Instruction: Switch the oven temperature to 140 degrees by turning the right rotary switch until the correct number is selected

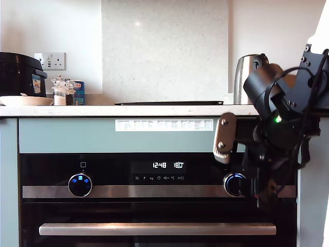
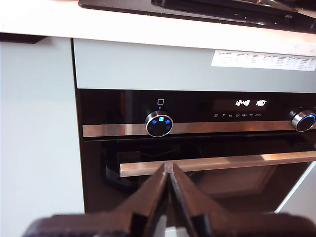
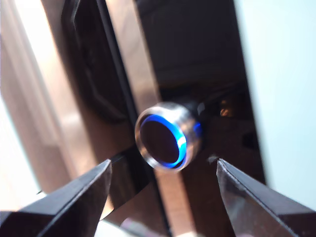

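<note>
right rotary switch (image 1: 235,184) at the exterior view's right of oven (image 1: 154,206), other knob (image 1: 80,185) left

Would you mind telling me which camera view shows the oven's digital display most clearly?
The exterior view shows the digital display best: it faces the camera squarely, and 12:48 and 180 read plainly. In the first wrist view the display appears smaller and at an angle, its digits harder to read. The second wrist view shows only the right rotary switch, not the display.

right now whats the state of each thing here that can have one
oven: door shut, powered
display: lit, reads 12:48 and 180
right rotary switch: ring glowing blue, not gripped
other knob: blue icons lit
my first gripper: shut, holding nothing
my second gripper: open, fingers either side of the switch
</note>
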Robot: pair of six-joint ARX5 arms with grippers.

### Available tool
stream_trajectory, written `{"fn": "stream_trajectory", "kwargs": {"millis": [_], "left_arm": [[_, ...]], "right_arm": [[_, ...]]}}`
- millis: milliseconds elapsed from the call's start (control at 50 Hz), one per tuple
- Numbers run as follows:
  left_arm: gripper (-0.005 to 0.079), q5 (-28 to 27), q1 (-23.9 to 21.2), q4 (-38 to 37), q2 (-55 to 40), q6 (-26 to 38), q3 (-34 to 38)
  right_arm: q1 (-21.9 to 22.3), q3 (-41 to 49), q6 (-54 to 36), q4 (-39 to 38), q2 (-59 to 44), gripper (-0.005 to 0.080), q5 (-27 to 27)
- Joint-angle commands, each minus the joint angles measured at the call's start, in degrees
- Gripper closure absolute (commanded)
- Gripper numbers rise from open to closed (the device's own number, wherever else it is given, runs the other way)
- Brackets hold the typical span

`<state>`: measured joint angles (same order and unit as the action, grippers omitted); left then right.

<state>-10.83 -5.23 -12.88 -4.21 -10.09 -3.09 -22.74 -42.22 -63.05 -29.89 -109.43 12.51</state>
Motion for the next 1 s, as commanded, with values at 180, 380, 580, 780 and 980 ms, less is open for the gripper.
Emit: {"fn": "stream_trajectory", "kwargs": {"millis": [180,380,580,780,980], "left_arm": [[0.0764,0.00,-0.13,0.59,0.17,0.04,-0.59],[0.0764,0.00,-0.13,0.52,0.17,0.02,-0.59],[0.0764,0.00,-0.13,0.55,0.17,0.02,-0.59],[0.0764,0.00,-0.13,0.57,0.17,0.04,-0.59],[0.0764,0.76,-0.13,0.55,0.17,0.04,-0.59]], "right_arm": [[-0.11,-0.37,0.11,-0.68,-4.00,0.0131,0.20],[-0.11,-2.58,0.09,-0.42,-6.27,0.0131,3.19],[0.37,-5.46,0.04,0.81,-7.06,0.0131,3.80],[0.92,-7.39,-2.19,0.87,-8.76,0.0131,7.63],[1.01,-7.52,-3.13,1.09,-8.81,0.0132,12.13]]}}
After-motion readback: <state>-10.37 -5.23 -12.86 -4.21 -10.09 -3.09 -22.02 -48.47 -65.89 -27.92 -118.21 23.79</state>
